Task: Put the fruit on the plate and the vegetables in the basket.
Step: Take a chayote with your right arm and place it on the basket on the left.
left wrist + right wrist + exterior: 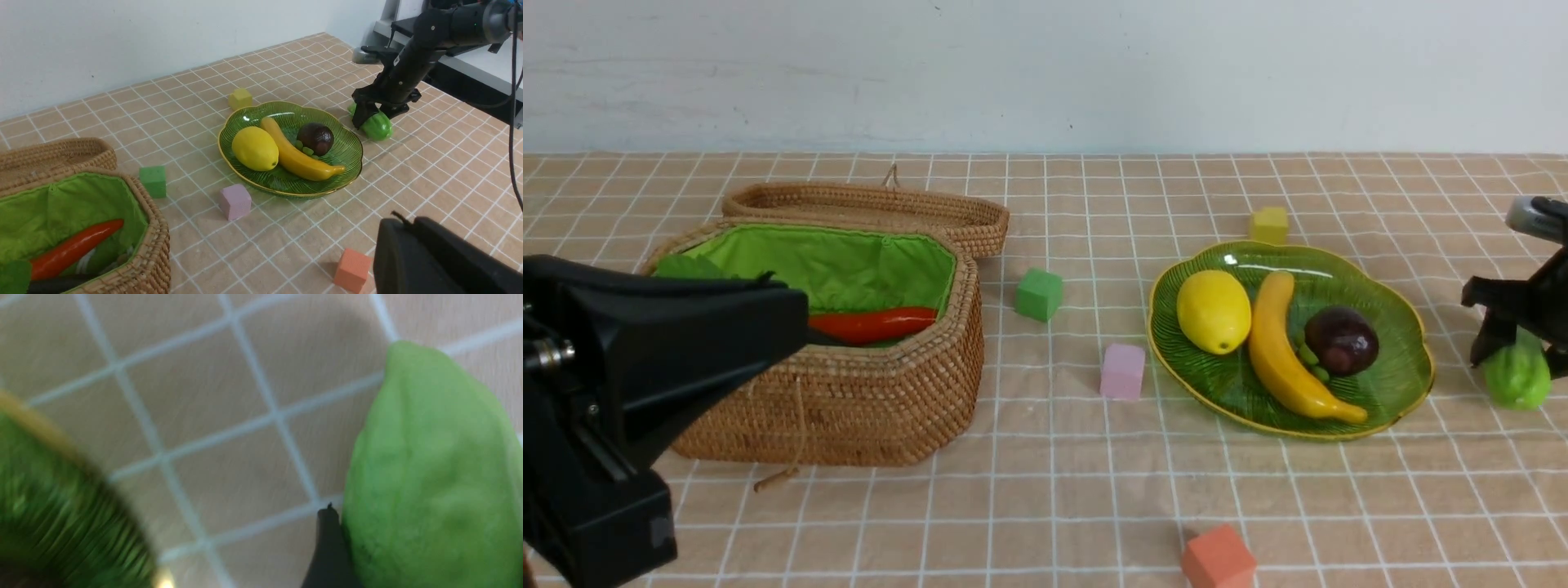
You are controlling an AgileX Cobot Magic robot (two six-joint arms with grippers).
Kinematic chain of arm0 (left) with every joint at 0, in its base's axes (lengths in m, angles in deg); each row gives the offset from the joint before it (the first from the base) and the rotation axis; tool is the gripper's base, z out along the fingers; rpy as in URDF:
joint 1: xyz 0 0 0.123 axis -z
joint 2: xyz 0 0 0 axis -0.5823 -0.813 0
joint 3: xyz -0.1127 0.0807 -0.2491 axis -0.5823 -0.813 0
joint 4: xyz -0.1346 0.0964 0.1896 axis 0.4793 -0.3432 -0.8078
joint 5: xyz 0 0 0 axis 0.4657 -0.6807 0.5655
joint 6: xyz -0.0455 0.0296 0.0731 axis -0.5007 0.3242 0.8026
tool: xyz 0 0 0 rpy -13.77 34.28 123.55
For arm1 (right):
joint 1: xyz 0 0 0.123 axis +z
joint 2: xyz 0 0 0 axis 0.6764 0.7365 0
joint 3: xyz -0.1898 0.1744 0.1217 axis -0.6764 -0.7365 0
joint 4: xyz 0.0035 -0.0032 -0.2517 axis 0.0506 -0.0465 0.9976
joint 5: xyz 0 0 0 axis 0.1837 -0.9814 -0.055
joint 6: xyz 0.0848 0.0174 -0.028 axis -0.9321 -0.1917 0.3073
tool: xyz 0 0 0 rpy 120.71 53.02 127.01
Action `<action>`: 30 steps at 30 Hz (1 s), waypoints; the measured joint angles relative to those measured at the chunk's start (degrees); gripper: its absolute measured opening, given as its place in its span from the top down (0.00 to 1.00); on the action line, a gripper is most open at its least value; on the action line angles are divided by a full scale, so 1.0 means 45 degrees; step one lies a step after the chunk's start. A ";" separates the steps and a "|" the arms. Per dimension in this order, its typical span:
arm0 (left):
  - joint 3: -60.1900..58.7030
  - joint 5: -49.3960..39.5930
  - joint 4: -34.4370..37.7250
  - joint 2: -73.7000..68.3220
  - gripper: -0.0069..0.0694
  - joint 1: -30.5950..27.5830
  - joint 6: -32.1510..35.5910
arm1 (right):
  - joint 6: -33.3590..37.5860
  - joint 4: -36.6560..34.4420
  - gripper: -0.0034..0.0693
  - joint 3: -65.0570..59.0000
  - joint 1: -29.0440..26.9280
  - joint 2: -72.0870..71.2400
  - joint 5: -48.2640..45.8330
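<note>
**Gourd under right gripper; fruit on plate, red pepper in basket**

Front view: Closest to the lens, the left gripper fills the lower left, a black housing whose fingers appear pressed together, holding nothing, in front of the basket. A red pepper lies inside on the green lining; the woven lid sits behind the basket. An orange cube sits at the near edge, a pink cube and a green cube between basket and plate, a yellow cube behind the plate. On the plate: lemon, banana, dark purple fruit. At far right, the right gripper straddles the light-green gourd on the tablecloth, just beside the plate.

Left wrist view: The right gripper stands over the gourd, fingers spread around it.

Right wrist view: One dark fingertip touches the gourd's side; the opposite finger is out of frame, so a firm clamp cannot be confirmed.
</note>
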 joint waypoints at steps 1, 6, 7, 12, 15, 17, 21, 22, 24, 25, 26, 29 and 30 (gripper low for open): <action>0.0000 -0.0012 -0.0054 0.0000 0.87 0.0000 0.0001 | 0.0178 -0.0209 0.31 -0.0012 0.0114 -0.0500 -0.0194; 0.0000 -0.0448 -0.1537 0.0205 0.87 0.0000 -0.1098 | 0.2609 -0.2284 0.31 0.0115 0.1997 -0.3132 -0.0379; 0.0000 -0.0448 -0.1537 0.0205 0.87 0.0000 -0.1202 | 0.2768 -0.2420 0.31 0.0164 0.2132 -0.3202 -0.0379; 0.0040 -0.2573 -0.5582 0.1202 0.86 0.0000 -0.6048 | 0.7280 -0.5812 0.31 0.1706 0.6638 -0.3493 0.0208; 0.0056 -0.3910 -0.6860 0.1514 0.86 0.0000 -0.7879 | 0.8557 -0.6712 0.31 0.2630 0.8382 -0.2915 0.1006; 0.0070 -0.4548 -0.7244 0.1574 0.86 0.0000 -0.8295 | 0.9344 -0.7112 0.31 0.3423 0.9547 -0.2170 0.1743; 0.0075 -0.4834 -0.7268 0.1574 0.86 0.0000 -0.8208 | 1.0802 -0.7239 0.31 0.4655 1.0912 -0.0517 0.2979; 0.0075 -0.4834 -0.7090 0.1574 0.86 0.0000 -0.8024 | 1.1428 -0.7239 0.31 0.5293 1.1404 0.0471 0.3464; 0.0075 -0.4834 -0.6971 0.1574 0.86 0.0000 -0.7918 | 1.1617 -0.7239 0.31 0.5544 1.1582 0.0911 0.3698; 0.0075 -0.4781 -0.6796 0.1574 0.86 0.0000 -0.7832 | 1.1758 -0.7239 0.25 0.5814 1.1765 0.1423 0.4115; 0.0075 -0.4767 -0.6796 0.1574 0.86 0.0000 -0.7831 | 1.1758 -0.7239 0.24 0.5833 1.1765 0.1485 0.4115; 0.0075 -0.4510 -0.6709 0.1574 0.86 0.0000 -0.7619 | 1.1822 -0.7123 0.04 0.5935 1.1806 0.1845 0.4231; 0.0075 -0.4430 -0.6709 0.1574 0.86 0.0000 -0.7534 | 1.1726 -0.7083 0.03 0.5949 1.1760 0.1752 0.4012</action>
